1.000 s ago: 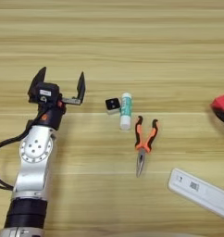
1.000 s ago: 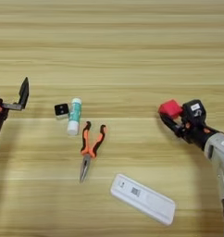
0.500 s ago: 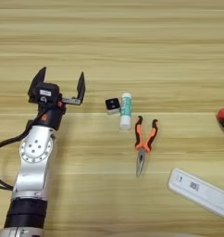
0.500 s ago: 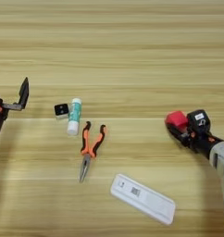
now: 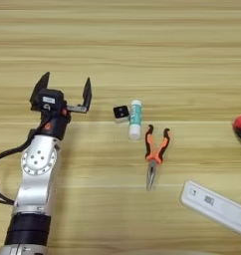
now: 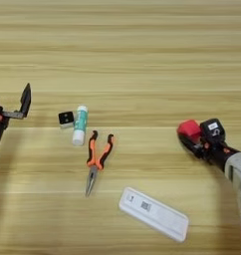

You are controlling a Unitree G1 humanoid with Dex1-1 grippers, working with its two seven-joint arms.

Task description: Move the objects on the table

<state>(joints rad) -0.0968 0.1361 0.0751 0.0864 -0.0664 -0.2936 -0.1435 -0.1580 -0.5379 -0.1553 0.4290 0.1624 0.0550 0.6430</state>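
My left gripper (image 5: 65, 93) stands open at the left of the table (image 5: 142, 45), nothing between its fingers. Just right of it lie a tiny black-and-white cube (image 5: 121, 112) and a white glue stick with a green label (image 5: 135, 118), side by side. Orange-handled pliers (image 5: 155, 153) lie nearer, tips pointing toward me. A long white flat bar (image 6: 153, 213) lies slanted at the front. At the right, my right gripper (image 6: 194, 139) is opening around a small red cube (image 6: 188, 128), down on the wood.
The left arm's silver forearm (image 5: 37, 179) runs from the bottom edge up to its gripper. The right forearm (image 6: 237, 169) comes in from the right edge. Bare planks fill the far half of the table.
My right gripper with the red cube shifted right and nearer to me over the first half second, then held about still. The left arm and the other objects have not moved.
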